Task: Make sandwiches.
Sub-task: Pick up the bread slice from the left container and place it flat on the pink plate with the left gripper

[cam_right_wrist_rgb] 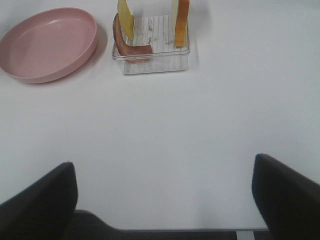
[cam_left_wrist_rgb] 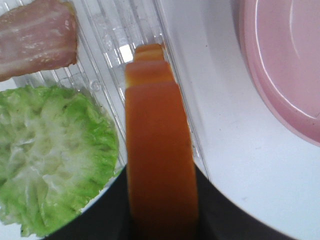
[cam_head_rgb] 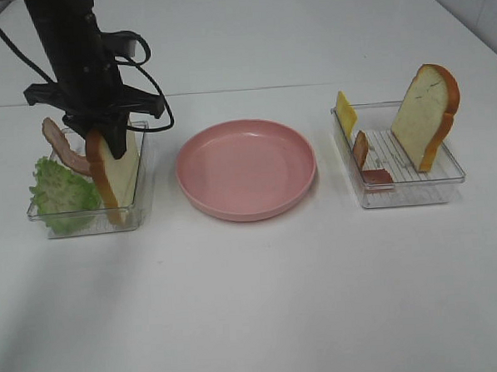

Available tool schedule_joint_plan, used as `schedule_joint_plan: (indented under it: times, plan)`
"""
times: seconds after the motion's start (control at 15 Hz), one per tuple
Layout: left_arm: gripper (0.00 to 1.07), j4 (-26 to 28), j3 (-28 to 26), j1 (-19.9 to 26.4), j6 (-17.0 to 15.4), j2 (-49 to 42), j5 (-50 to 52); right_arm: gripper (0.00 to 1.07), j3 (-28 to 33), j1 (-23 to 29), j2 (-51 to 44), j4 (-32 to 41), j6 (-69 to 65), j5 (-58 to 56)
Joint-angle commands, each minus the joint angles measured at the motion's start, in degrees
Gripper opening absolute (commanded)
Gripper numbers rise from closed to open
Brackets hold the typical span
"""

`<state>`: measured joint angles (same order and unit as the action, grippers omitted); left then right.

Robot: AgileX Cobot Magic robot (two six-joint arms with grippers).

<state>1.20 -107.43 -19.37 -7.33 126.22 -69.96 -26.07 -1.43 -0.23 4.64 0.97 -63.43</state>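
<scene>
My left gripper [cam_head_rgb: 104, 133] reaches down into the left clear tray [cam_head_rgb: 141, 210] and is shut on the top of an upright bread slice [cam_head_rgb: 114, 172]. In the left wrist view the slice's orange crust [cam_left_wrist_rgb: 157, 150] runs between my dark fingers [cam_left_wrist_rgb: 220, 215]. Green lettuce [cam_head_rgb: 61, 196] and a bacon strip [cam_head_rgb: 61, 144] lie beside it; both also show in the left wrist view, lettuce [cam_left_wrist_rgb: 50, 155] and bacon [cam_left_wrist_rgb: 37, 37]. The right tray [cam_head_rgb: 412, 196] holds a bread slice [cam_head_rgb: 427, 117], cheese [cam_head_rgb: 345, 112] and bacon [cam_head_rgb: 362, 151]. My right gripper [cam_right_wrist_rgb: 162, 200] is open and empty over bare table, out of the high view.
A round pink plate [cam_head_rgb: 246, 168] sits between the two trays, empty. It shows in the left wrist view [cam_left_wrist_rgb: 285, 65] and in the right wrist view [cam_right_wrist_rgb: 47, 42]. The right tray [cam_right_wrist_rgb: 152, 65] lies far ahead of the right gripper. The table is white.
</scene>
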Motion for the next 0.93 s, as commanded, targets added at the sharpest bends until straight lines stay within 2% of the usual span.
schedule_joint_plan:
  times: [0.07,0.27,0.33,0.4,0.6,0.67,0.73,0.8,0.93]
  plan:
    - [0.00,0.1,-0.2,-0.3,-0.7,-4.6,-5.4,0.90,0.2,0.0,-1.7,0.2,0.1,0.4]
    - [0.00,2.2,-0.2,-0.3,-0.7,-8.9,-5.4,0.90,0.2,0.0,-1.7,0.2,0.1,0.4]
    - [0.00,7.8,-0.2,-0.3,0.3,-9.9,-4.2,0.90,0.2,0.0,-1.7,0.2,0.1,0.4]
    - [0.00,11.5,-0.2,-0.3,2.9,-9.7,-2.3,0.90,0.2,0.0,-1.7,0.2,0.1,0.4]
    - [0.00,20.3,-0.2,-0.3,6.8,-7.3,1.3,0.90,0.2,0.0,-1.7,0.2,0.1,0.4]
    - [0.00,23.4,-0.2,-0.3,9.1,-5.9,2.8,0.90,0.2,0.0,-1.7,0.2,0.1,0.4]
    - [0.00,29.0,-0.1,-0.3,13.6,-4.0,6.2,0.90,0.2,0.0,-1.7,0.2,0.1,0.4]
    - [0.00,32.2,-0.1,-0.3,14.8,-2.7,9.1,0.90,0.2,0.0,-1.7,0.2,0.1,0.4]
    - [0.00,34.9,-0.1,-0.3,14.8,0.1,13.6,0.90,0.2,0.0,-1.7,0.2,0.1,0.4]
